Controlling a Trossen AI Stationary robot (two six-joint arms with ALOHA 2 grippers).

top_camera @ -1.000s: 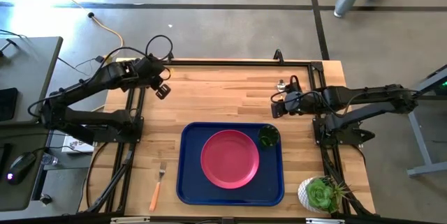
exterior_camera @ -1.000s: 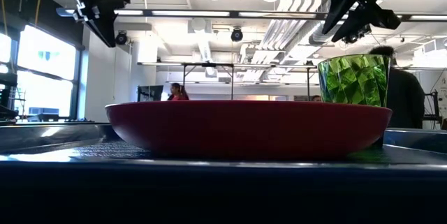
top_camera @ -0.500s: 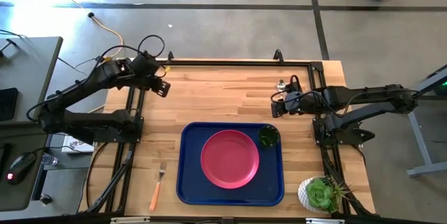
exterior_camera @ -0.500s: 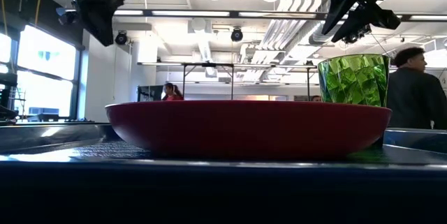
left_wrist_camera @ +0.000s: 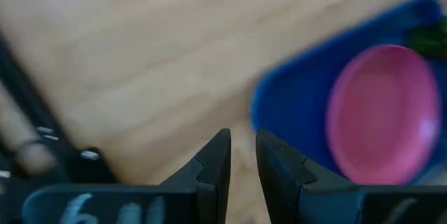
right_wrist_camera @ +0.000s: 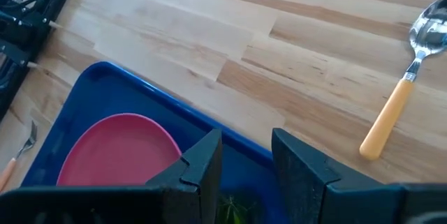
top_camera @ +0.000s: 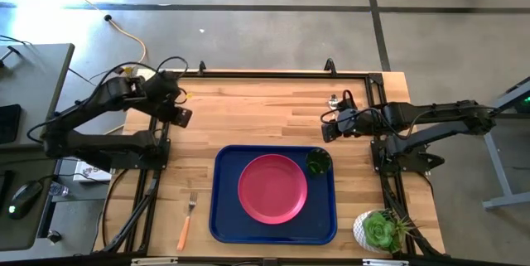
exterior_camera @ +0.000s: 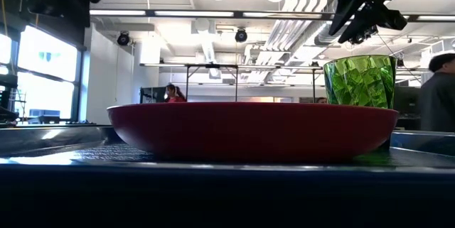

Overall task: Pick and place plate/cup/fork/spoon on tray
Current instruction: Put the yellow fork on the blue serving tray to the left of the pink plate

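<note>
- Sitting on the worktop (top_camera: 248,108), the tray (top_camera: 222,208) is near the front edge, about mid-width, long side parallel to that edge.
- plate (top_camera: 272,188) lies flat in the tray's middle; in the low view it fills the foreground (exterior_camera: 252,130).
- cup (top_camera: 318,162) stands upright in the tray's back right corner, just beside the plate rim; whether they touch, can't tell.
- fork (top_camera: 187,220) lies on bare wood left of the tray near the front edge, tines toward the back, orange handle toward the front, apart from the tray.
- spoon (right_wrist_camera: 401,88) shows best in the right wrist view: on bare wood, bowl away from the tray, orange handle pointing toward it, apart from the tray. In the high view the right arm covers all but its bowl.
- left gripper (top_camera: 183,117) hangs over the worktop's back left area, close to the left edge, well apart from tray and fork. Its wrist view shows the fingers (left_wrist_camera: 218,165) with only a narrow gap and nothing between them.
- right gripper (top_camera: 327,128) hangs over the back right part of the worktop, behind the tray's cup corner. Fingers (right_wrist_camera: 199,161) are parted with a clear gap, nothing between them.
- potted succulent (top_camera: 378,231) at the worktop's front right corner, right of the tray.
- Person (exterior_camera: 437,100) in the room behind, at the right edge of the low view.
</note>
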